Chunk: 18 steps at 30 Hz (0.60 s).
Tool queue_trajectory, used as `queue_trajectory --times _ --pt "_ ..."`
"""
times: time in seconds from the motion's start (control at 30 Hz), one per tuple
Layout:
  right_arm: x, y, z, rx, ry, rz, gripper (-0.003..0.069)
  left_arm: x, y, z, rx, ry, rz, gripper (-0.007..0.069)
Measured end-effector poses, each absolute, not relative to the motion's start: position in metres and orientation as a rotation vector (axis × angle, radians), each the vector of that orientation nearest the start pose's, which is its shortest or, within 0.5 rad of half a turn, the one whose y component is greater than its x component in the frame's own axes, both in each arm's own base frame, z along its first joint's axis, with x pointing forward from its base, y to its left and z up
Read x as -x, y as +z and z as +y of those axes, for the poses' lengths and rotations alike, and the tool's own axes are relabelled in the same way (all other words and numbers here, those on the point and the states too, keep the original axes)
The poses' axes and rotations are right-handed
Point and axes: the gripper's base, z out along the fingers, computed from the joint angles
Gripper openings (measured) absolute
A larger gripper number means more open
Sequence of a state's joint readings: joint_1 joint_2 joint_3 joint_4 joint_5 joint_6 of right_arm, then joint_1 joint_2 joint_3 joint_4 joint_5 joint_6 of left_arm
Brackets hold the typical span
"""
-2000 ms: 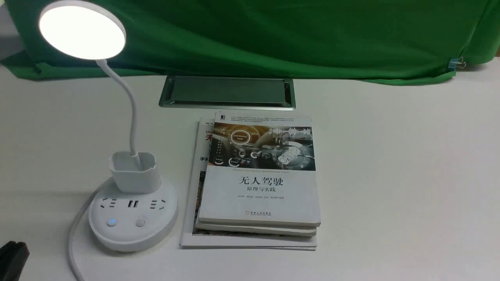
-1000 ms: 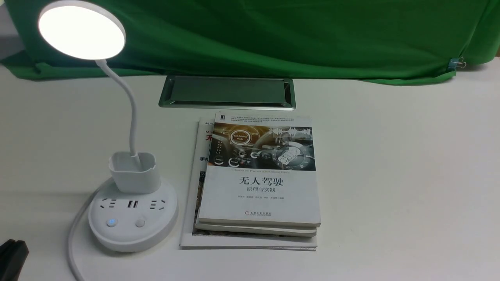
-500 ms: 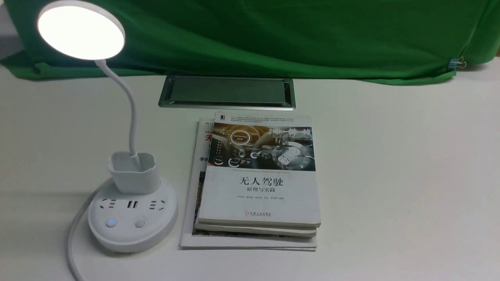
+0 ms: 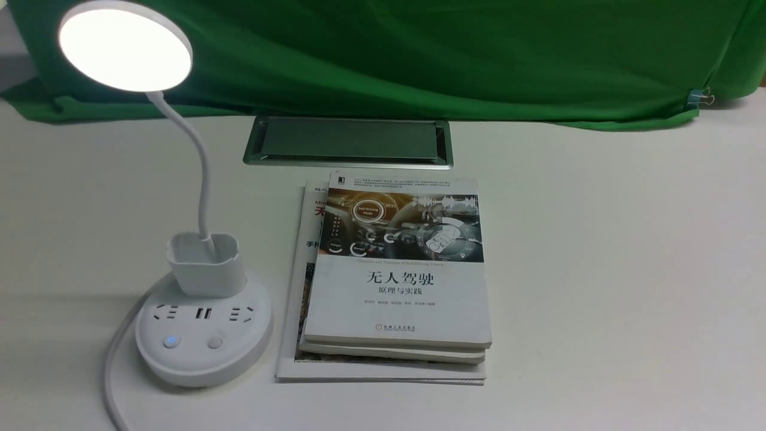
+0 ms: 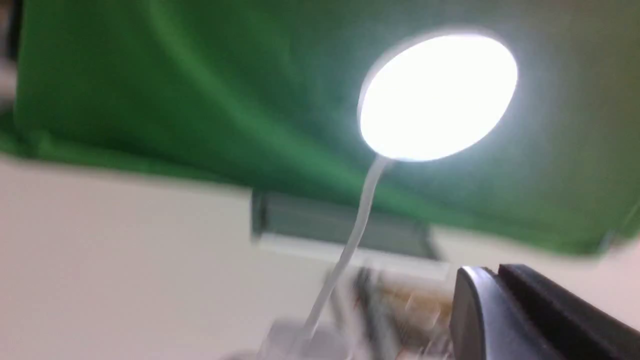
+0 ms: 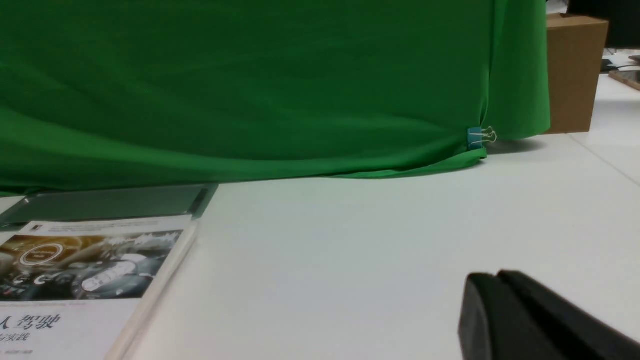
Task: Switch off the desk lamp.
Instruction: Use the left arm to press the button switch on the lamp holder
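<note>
The desk lamp (image 4: 206, 263) is seen standing upright on the white, smooth table (image 4: 598, 269), its flat disc head (image 4: 125, 48) lit bright white and tilted. The head is carried by a thin, smooth, curved neck (image 4: 200, 161), set into a square, round-cornered cup holder (image 4: 209, 281) at the back of the lamp's round base (image 4: 203, 359). Sockets are cut into the base; in front of them are set two round buttons, the left one (image 4: 172, 341) glowing blue, the right one (image 4: 215, 342) plain. To the left of the lamp's base, a pale cable (image 4: 111, 371) is laid in a curve. Just to the right of the lamp, glossy paperback books (image 4: 401, 299) are stacked flat. Beyond the books, a metallic, rectangular recessed panel (image 4: 350, 139) is set in the table. Behind the lamp, folded green cloth (image 4: 419, 60) is draped, pinched far to the right by a binder clip (image 4: 697, 97). The jaws of the left gripper (image 5: 492, 272) are pressed together, as are those of the right gripper (image 6: 492, 277).
</note>
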State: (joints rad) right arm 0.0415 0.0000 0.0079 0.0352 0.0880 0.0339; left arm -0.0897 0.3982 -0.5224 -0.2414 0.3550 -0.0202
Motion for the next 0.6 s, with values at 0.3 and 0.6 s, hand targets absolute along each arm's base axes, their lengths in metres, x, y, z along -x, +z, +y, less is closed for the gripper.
queue_trajectory --times 0.3,0.6 --pt "-0.057 0.203 0.003 -0.019 0.089 1.58 0.0036 -0.132 0.297 -0.021 0.056 -0.279 2.056 0.0019" --pt "-0.057 0.202 0.003 -0.019 0.089 1.581 0.0036 -0.187 0.268 -0.043 -0.175 -0.276 2.565 0.0019"
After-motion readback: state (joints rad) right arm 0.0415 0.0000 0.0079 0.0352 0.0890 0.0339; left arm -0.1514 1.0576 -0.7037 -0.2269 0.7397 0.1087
